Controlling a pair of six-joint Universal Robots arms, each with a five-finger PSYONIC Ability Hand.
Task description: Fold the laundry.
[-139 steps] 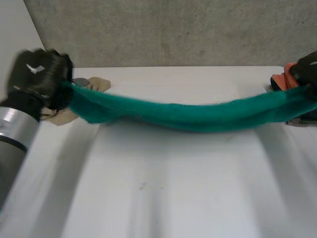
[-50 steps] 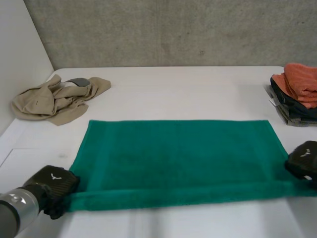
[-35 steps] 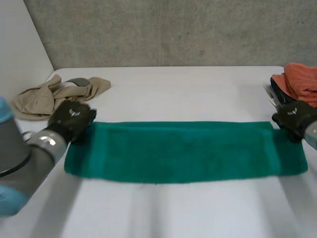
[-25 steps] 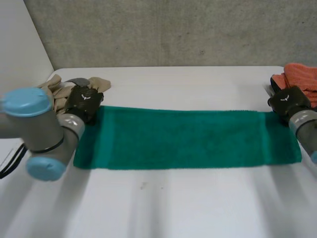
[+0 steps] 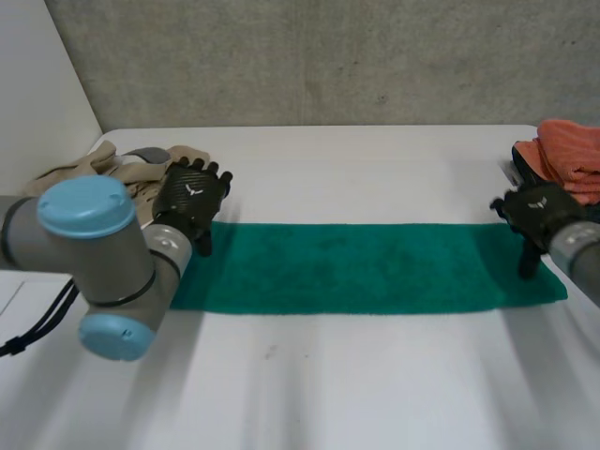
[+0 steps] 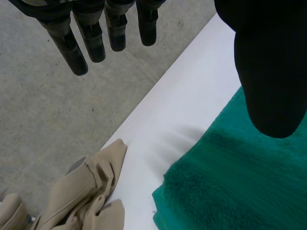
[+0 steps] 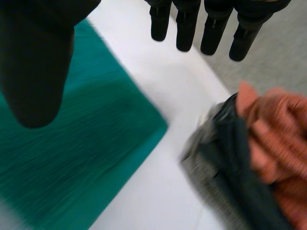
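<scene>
A green towel [image 5: 366, 267] lies on the white table [image 5: 375, 394] as a long folded strip running from left to right. My left hand [image 5: 192, 195] hovers open over the strip's far left corner, fingers [image 6: 92, 38] straight and thumb [image 6: 268, 62] apart, with the towel [image 6: 240, 191] below and nothing held. Over the far right corner my right hand [image 5: 536, 211] is open too, its fingers [image 7: 184, 24] spread above the towel's corner [image 7: 72, 163].
A crumpled beige garment [image 5: 112, 169] lies at the back left, just beyond my left hand, and appears beside the towel [image 6: 81, 196]. A stack of folded orange and dark cloths [image 5: 567, 155] sits at the right edge, close to my right hand [image 7: 259, 158].
Both hands carried the towel's near edge to the far edge, folding it into a narrow strip. They have now opened, let go of the corners and lifted slightly.
</scene>
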